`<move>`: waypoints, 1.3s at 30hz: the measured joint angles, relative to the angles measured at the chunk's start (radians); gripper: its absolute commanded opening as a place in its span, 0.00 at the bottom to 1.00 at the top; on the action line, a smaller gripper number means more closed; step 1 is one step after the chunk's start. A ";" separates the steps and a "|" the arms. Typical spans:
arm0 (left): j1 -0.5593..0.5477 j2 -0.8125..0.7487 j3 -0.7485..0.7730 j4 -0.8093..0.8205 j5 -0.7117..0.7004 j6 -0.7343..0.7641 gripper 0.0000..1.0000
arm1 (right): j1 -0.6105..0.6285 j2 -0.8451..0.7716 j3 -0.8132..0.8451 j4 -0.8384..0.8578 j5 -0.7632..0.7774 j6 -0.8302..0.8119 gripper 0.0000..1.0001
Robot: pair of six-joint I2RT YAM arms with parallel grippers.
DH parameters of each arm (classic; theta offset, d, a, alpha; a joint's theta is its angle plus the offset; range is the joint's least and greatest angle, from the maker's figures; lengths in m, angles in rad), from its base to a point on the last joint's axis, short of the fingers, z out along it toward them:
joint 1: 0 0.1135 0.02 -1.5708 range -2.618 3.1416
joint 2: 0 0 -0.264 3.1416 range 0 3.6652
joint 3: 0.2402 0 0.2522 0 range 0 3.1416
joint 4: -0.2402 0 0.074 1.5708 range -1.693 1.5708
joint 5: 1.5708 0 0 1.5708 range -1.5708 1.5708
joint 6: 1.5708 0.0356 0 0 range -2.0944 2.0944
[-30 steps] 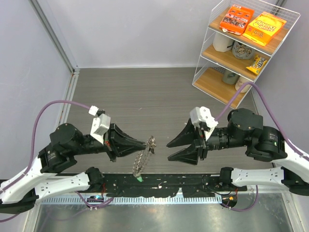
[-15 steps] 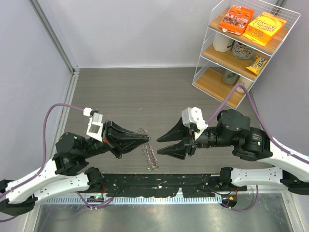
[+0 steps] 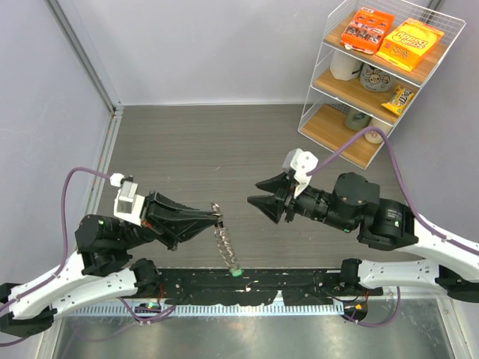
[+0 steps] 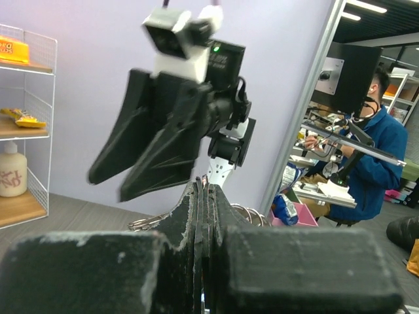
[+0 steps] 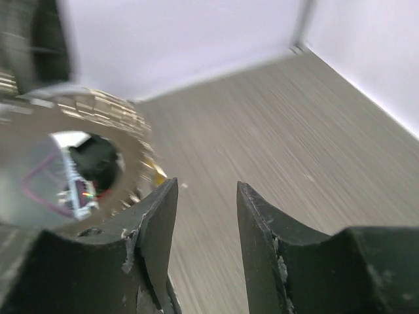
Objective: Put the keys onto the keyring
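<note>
Step in hand, as judged: presenting for threading. Left claw (image 3: pixel 212 218) pinches the keyring (image 3: pixel 217 210) above the bench (image 3: pixel 224 142); the keyring's coiled loop hangs below the claw; right claw (image 3: pixel 256 194), spread and empty, faces the keyring from near; next move calls for a fine, aligned approach.

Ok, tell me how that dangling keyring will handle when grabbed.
Probably floppy: the keyring hangs in a coiled loop from the left gripper, so it is likely to swing. The open right gripper may find the bare metal slippery.

Top cam overhead, wide; 2 wrist cams close-up, facing each other; share keyring (image 3: pixel 226 241).
</note>
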 measured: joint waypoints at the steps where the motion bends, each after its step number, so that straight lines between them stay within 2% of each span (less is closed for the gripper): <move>1: 0.000 -0.011 -0.004 0.000 0.003 0.000 0.00 | -0.005 0.000 -0.013 -0.012 0.062 0.013 0.48; 4: 0.000 -0.044 -0.012 -0.008 0.027 0.000 0.00 | -0.055 0.003 -0.068 -0.055 0.180 0.067 0.48; 8: 0.000 -0.075 -0.012 -0.006 0.100 -0.004 0.00 | -0.235 0.034 -0.203 -0.089 0.217 0.169 0.48; 12: 0.000 -0.083 -0.010 0.005 0.209 -0.035 0.00 | -0.347 0.050 -0.346 -0.109 0.221 0.236 0.49; 18: 0.000 -0.079 -0.010 0.087 0.360 -0.125 0.00 | -0.414 0.053 -0.450 -0.077 0.195 0.269 0.50; 26: 0.000 -0.079 -0.008 0.198 0.473 -0.195 0.00 | -0.467 0.055 -0.536 -0.035 0.193 0.287 0.53; 33: 0.000 -0.063 -0.008 0.295 0.526 -0.263 0.00 | -0.510 0.046 -0.563 -0.034 0.193 0.314 0.57; 39: 0.000 -0.058 -0.008 0.315 0.525 -0.288 0.00 | -0.594 0.046 -0.563 -0.037 0.185 0.332 0.57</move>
